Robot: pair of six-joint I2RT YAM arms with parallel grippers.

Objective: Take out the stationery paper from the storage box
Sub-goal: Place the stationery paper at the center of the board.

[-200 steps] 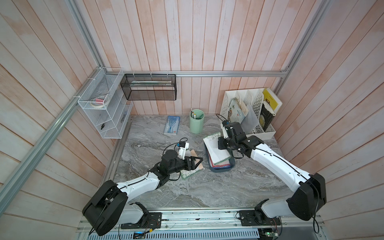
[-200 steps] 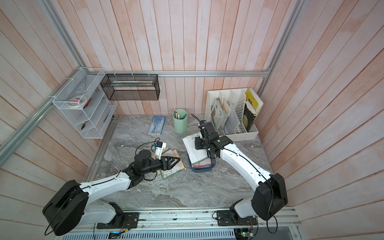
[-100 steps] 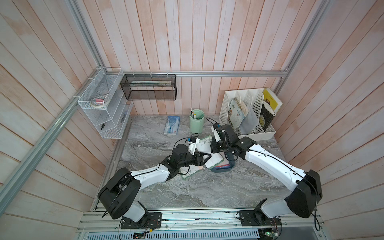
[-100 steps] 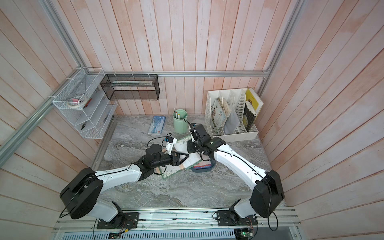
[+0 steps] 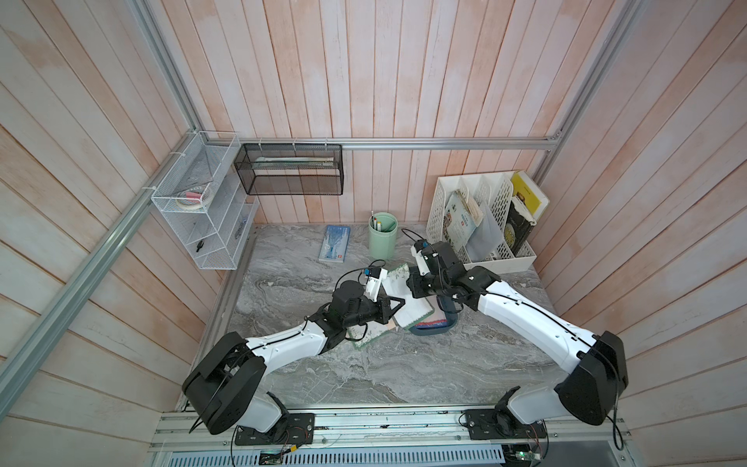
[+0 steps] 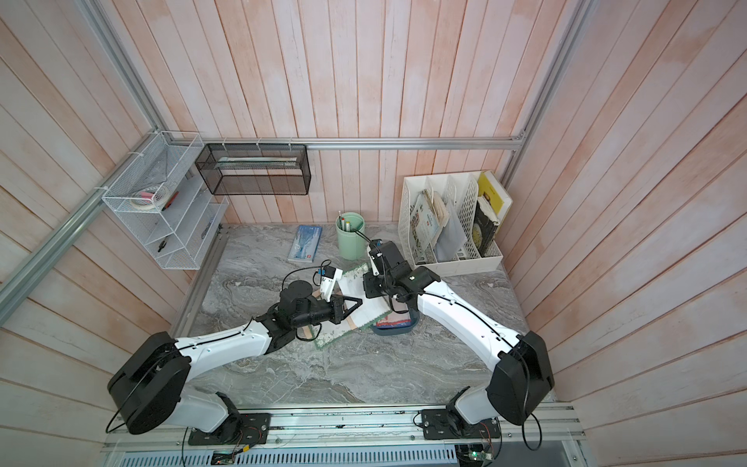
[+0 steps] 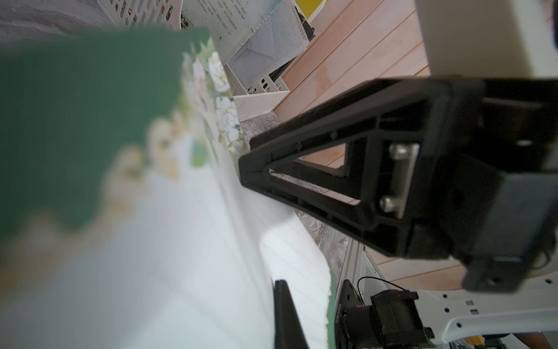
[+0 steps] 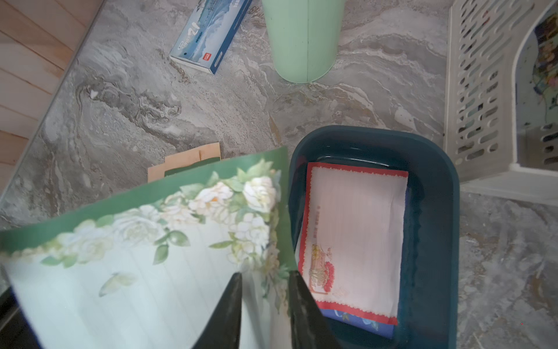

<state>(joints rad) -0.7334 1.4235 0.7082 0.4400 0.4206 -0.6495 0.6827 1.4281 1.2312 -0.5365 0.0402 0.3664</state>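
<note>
**A:** Here, why do both grippers meet at one sheet?

**B:** Likely a handover. The left gripper [image 5: 401, 302] pinches the green-bordered floral stationery sheet [image 8: 136, 272] beside the dark teal plastic storage box [image 8: 430, 241]. The right gripper [image 8: 264, 278] has its jaws parted. A red-bordered sheet [image 8: 356, 223] lies inside.

I'm working in a robot test cell dressed up as a desk corner.

From my remote seat I see pale plank walls [image 5: 364, 68] closing three sides, braced by bare aluminium framing [image 5: 444, 143]. The left arm [image 5: 283, 343] and right arm [image 5: 525, 319] are bolted to a slotted rail [image 5: 364, 420] along the front of a marble-look counter [image 5: 404, 364]. The props are office stuff: a white wire shelf [image 5: 194, 226] and black mesh basket [image 5: 291, 170] hung on the walls, a white file organiser [image 5: 438, 210] holding books, and a mint pen cup [image 5: 382, 238].
</note>
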